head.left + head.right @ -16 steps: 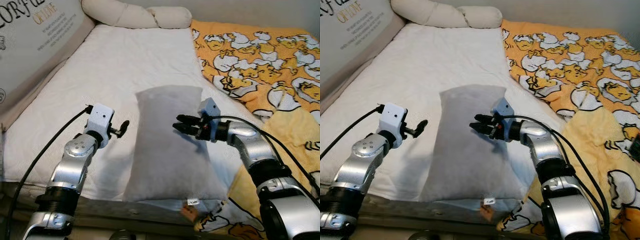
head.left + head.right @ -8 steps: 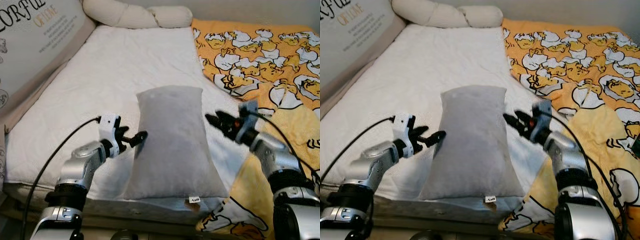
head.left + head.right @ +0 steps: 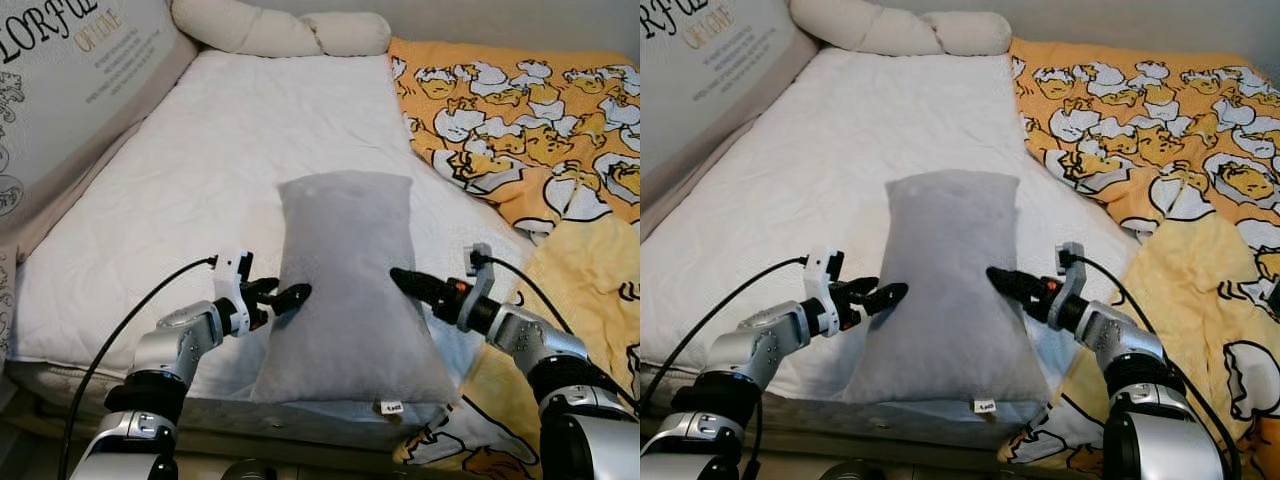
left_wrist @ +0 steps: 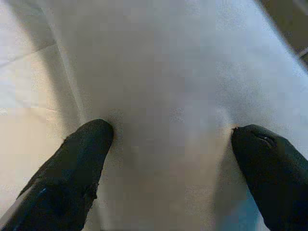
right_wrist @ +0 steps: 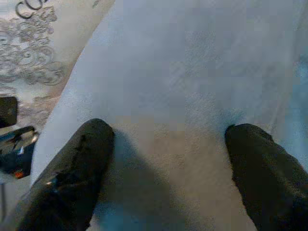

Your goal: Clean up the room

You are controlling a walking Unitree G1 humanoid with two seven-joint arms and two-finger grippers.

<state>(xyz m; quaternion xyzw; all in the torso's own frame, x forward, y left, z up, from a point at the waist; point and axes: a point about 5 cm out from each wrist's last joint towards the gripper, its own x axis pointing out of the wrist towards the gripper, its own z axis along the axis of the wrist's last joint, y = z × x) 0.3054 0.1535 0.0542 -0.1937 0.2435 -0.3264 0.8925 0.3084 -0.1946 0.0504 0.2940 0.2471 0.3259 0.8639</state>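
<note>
A grey pillow lies lengthwise on the white mattress, its tagged end at the bed's front edge. My left gripper is at the pillow's left side, low down, open, with its fingertips touching the fabric. My right gripper is open too and presses on the pillow's right side at about the same height. In the left wrist view the pillow bulges between the two spread fingers. The right wrist view has the same look, with the pillow between wide-apart fingers.
An orange and yellow blanket with a duck print covers the bed's right side and hangs over the front. Cream bolster pillows lie at the far end. A padded panel with lettering runs along the left. The mattress's front edge is near my arms.
Both grippers have come down and inward onto the pillow's lower sides. The left one reached the left edge; the right one swung out to the right, then back against the pillow.
</note>
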